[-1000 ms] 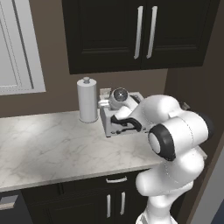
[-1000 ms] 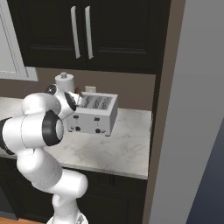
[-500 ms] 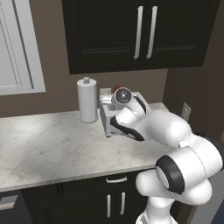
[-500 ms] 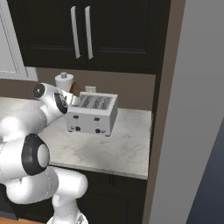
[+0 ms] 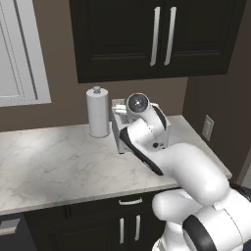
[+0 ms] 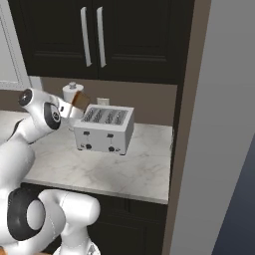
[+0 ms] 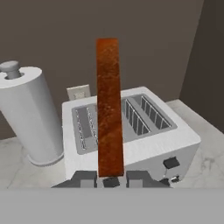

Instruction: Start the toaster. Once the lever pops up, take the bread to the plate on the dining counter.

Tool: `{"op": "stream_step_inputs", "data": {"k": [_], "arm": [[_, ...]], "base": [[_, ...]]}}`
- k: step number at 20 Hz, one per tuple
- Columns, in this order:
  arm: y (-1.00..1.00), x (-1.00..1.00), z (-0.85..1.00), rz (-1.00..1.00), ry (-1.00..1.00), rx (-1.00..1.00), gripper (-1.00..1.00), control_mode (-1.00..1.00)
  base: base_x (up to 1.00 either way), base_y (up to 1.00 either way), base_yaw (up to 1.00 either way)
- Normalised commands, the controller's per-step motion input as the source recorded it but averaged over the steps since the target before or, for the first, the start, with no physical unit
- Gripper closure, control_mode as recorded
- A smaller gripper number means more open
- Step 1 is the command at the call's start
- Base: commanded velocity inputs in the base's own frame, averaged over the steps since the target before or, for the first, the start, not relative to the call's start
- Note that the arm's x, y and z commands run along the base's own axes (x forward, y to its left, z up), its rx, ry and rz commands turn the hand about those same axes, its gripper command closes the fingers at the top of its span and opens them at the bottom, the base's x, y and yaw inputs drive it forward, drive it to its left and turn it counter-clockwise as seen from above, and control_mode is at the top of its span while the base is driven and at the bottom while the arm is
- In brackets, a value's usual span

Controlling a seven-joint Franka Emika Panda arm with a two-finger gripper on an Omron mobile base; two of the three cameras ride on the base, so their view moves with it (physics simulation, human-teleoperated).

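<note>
Orange-brown and thin, the square slice of toasted bread stands edge-on to us in the hand view, pinched at its lower end between the two dark fingertips of our gripper, which are pressed against its faces; in the right base view the same slice hangs in the air up and to the left of the boxy silver-white four-slot toaster, clear of the slots and touching nothing but the fingers; a second ago the hand was down close at the toaster's top, and since then the arm has swung up and back toward us with the slice in its grip, so we judge the toasting and the lift-out done and the carry begun; the toaster sits on the white grey-veined marble worktop under the dark wall cabinets, with the white cylindrical paper-towel roll just beside it on the left; all four slots look empty from above, though the near-left one is partly hidden behind the slice; what remains, as we read it, is to drive the base round to the dining counter and lay the slice flat on the plate; held by one end only, the slice could pivot or slip if we turn sharply.
</note>
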Motion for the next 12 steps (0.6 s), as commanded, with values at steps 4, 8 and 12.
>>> {"op": "stream_step_inputs", "data": {"k": [4,8,12], "arm": [[0.07,-0.65,0.22,-0.06,0.11,0.00,1.00,-1.00],[0.11,-0.71,0.26,-0.06,0.10,0.00,1.00,-1.00],[0.08,-0.83,0.12,-0.04,0.04,0.00,1.00,-1.00]], "base": [[0.00,0.00,0.00],[0.00,0.00,0.00],[0.00,0.00,0.00]]}}
